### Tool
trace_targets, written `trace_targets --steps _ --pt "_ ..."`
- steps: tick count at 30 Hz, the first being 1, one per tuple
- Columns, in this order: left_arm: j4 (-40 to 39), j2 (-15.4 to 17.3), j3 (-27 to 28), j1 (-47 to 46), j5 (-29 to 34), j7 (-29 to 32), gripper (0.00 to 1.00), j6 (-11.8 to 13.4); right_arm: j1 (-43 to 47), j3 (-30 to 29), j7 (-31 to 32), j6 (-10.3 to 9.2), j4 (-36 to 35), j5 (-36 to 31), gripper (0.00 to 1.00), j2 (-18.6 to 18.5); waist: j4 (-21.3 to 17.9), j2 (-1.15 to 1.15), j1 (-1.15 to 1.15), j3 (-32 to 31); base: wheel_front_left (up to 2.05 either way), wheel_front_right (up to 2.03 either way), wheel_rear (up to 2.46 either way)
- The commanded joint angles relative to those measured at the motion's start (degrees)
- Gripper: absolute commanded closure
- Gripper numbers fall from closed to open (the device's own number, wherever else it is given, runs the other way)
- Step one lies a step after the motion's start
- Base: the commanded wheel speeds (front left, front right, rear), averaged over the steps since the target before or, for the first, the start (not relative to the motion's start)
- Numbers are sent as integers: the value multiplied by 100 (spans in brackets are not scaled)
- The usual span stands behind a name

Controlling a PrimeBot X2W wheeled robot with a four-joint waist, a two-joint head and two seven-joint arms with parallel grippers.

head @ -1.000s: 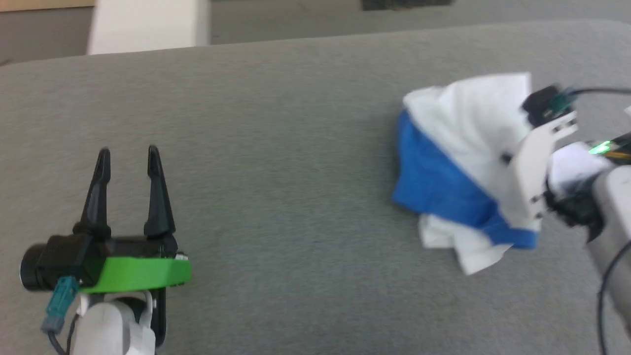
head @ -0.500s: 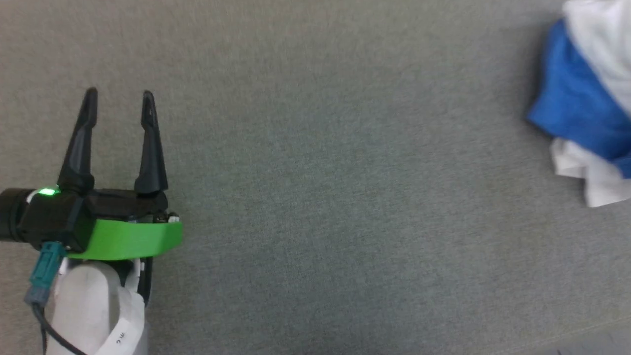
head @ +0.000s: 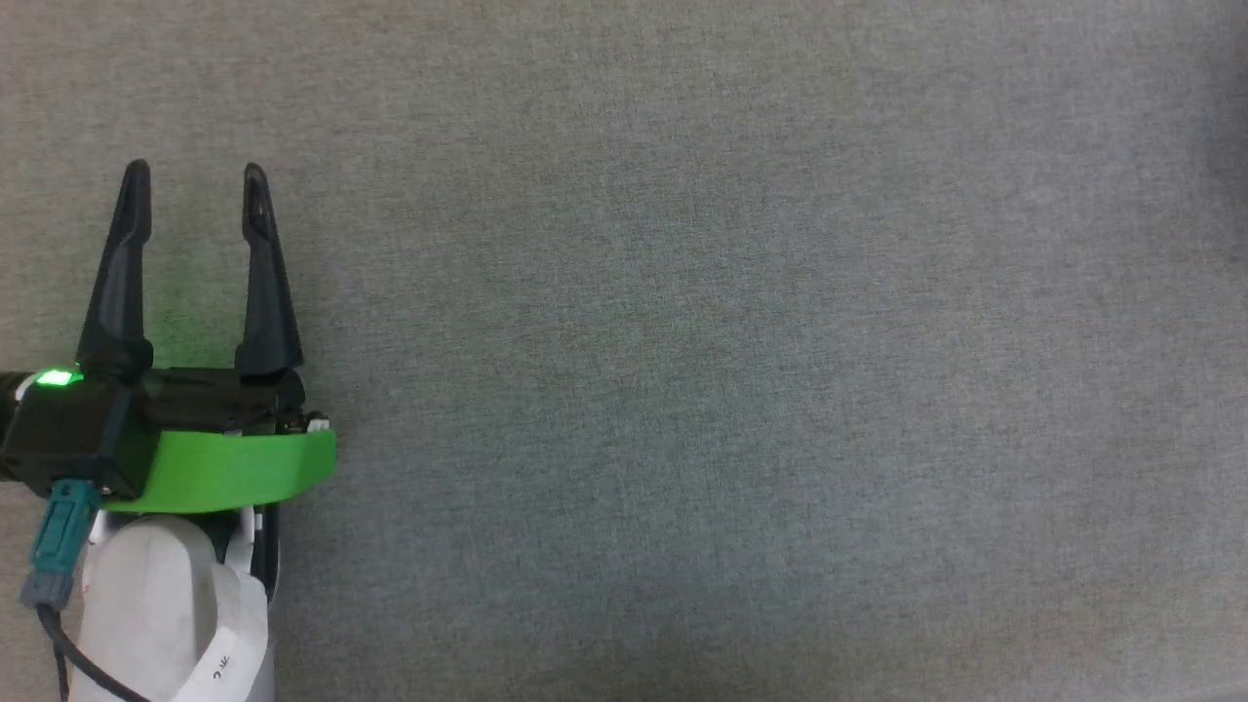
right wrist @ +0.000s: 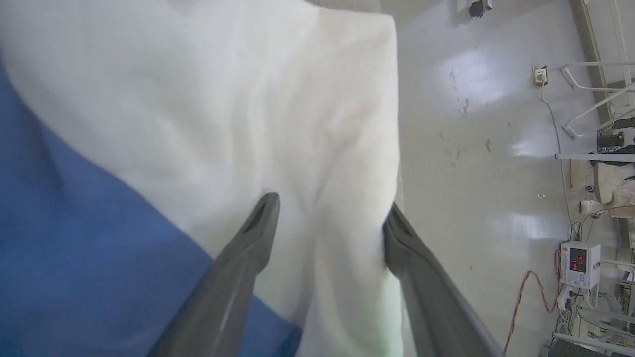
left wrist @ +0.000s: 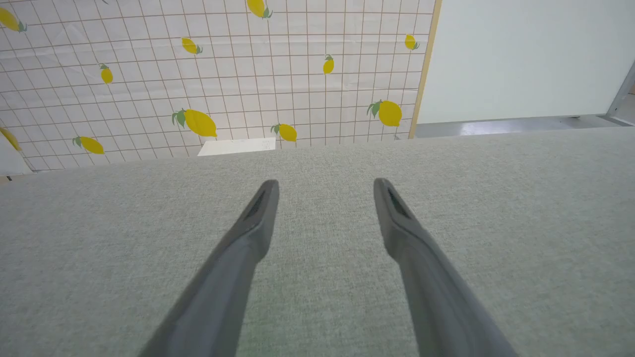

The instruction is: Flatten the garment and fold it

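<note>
The garment (right wrist: 223, 99) is a rumpled heap in the right wrist view, with white cloth in front and a bright blue part (right wrist: 74, 238) at the lower left. My right gripper (right wrist: 331, 202) is on it with its fingers spread wide. White cloth lies between and against them, its edge by the right finger. My left gripper (head: 195, 174) hovers over the bare grey cloth surface (head: 731, 341) at the left of the head view. It is open with nothing between its fingers (left wrist: 325, 182).
Beyond the far edge of the grey surface stands a lemon-print tiled wall (left wrist: 198, 74) with a white box (left wrist: 237, 147) before it. Past the garment's edge, a shiny pale floor (right wrist: 471, 148) holds cables and a device with a red display (right wrist: 578, 263).
The head camera has swung, so the garment and right arm slid out at the right of its view. My left gripper stays open.
</note>
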Motion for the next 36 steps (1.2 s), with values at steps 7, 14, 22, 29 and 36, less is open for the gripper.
trace_targets --steps 7,14,22,29,36 --pt "410 -94 49 182 -161 -167 0 70 -277 489 56 -11 -571 323 0 -157 -46 -1 -1 -1276 0 0 0" --pt "652 -224 183 443 -347 -212 0 178 -456 398 -662 -11 -1360 975 0 723 39 -1 -1 -2071 0 0 0" --pt "908 -332 442 664 -402 -202 0 594 61 405 -2246 -11 -1815 1134 0 2474 243 -1 -1 -2857 0 0 0" --pt "1041 -399 375 781 -440 -36 0 751 1004 333 -3653 -11 -1877 1242 0 3461 508 -1 -1 -3248 0 0 0" --pt "1398 -472 146 961 -494 106 0 854 2615 425 -4757 -11 -1858 1405 0 3554 660 -1 -1 -3536 0 0 0"
